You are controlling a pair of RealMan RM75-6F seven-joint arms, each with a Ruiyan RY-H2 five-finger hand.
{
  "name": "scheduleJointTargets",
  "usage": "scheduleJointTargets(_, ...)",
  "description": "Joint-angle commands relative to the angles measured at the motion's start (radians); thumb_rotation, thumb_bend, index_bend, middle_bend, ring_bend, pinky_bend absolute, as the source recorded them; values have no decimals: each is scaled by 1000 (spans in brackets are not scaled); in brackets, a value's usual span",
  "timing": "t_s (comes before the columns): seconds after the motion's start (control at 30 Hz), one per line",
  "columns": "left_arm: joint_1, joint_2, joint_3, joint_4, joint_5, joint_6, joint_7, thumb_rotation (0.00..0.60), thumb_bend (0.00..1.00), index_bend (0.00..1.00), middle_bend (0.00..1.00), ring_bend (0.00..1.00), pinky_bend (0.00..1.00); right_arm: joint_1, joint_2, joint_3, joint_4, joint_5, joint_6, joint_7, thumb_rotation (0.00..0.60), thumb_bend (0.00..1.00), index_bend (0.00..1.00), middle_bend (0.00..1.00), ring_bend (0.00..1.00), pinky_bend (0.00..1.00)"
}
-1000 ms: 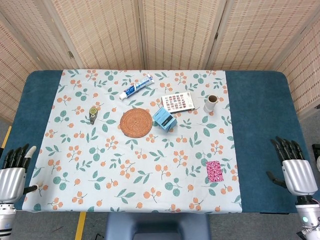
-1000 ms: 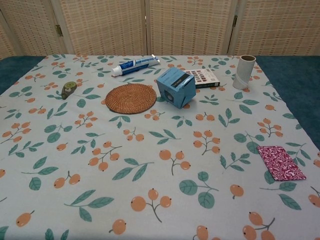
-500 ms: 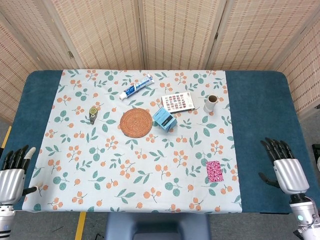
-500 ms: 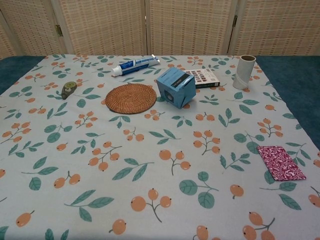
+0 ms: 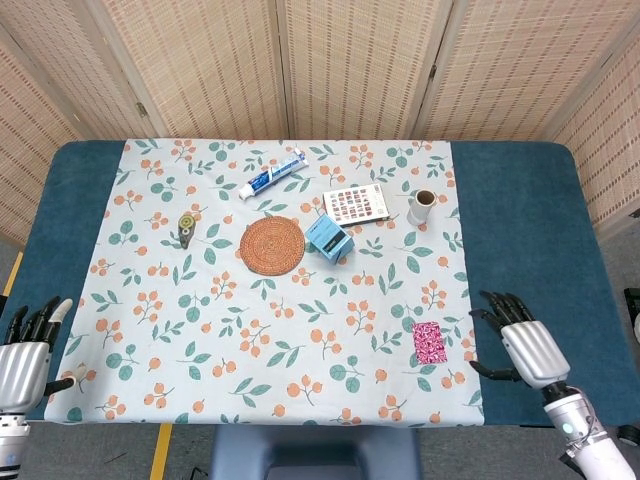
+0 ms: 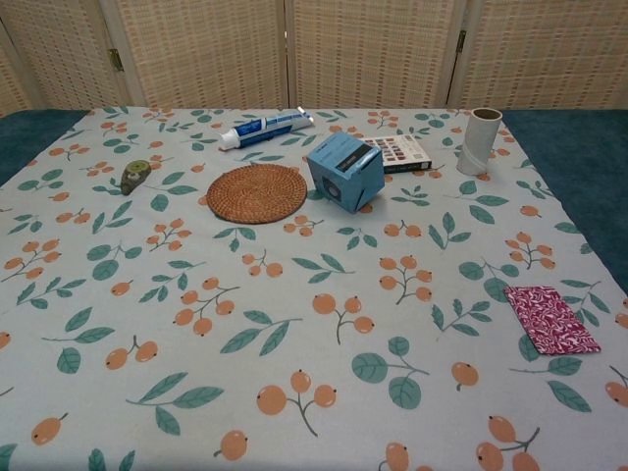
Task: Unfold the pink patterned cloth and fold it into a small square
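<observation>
The pink patterned cloth (image 5: pixel 429 342) (image 6: pixel 550 319) lies folded into a small flat rectangle on the floral tablecloth near the front right. My right hand (image 5: pixel 525 347) hovers open just right of it over the blue table edge, fingers spread, not touching it. My left hand (image 5: pixel 25 352) stays open at the front left corner, far from the cloth. Neither hand shows in the chest view.
At the back stand a toothpaste tube (image 5: pixel 272 175), a woven coaster (image 5: pixel 272 245), a blue box (image 5: pixel 329 236), a patterned book (image 5: pixel 356 202), a cardboard roll (image 5: pixel 421 206) and a small green object (image 5: pixel 185 229). The floral tablecloth (image 5: pixel 250 330) covers the middle.
My right hand has moved left and toward the cloth, now close to its right side. The left hand has shifted slightly down. The cloth has not moved.
</observation>
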Motion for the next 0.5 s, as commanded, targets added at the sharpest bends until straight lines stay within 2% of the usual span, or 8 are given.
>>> scheduleJointTargets(0.03, 2, 1, 2, -1, 3, 2, -2, 600, 190, 89, 105, 178, 0, 17, -22, -6, 15, -14, -13, 20, 182, 262, 350, 73, 0, 0)
scheduleJointTargets(0.1, 4, 2, 3, -3, 5, 6, -4, 600, 190, 89, 110, 186, 0, 27, -30, -11, 27, -24, -25, 25, 150, 262, 367, 76, 0, 0)
scheduleJointTargets(0.5, 10, 2, 10, -10, 24, 15, -14, 600, 190, 98, 125, 204, 0, 91, -129, -40, 128, -21, -140, -18, 137, 262, 369, 69, 0, 0)
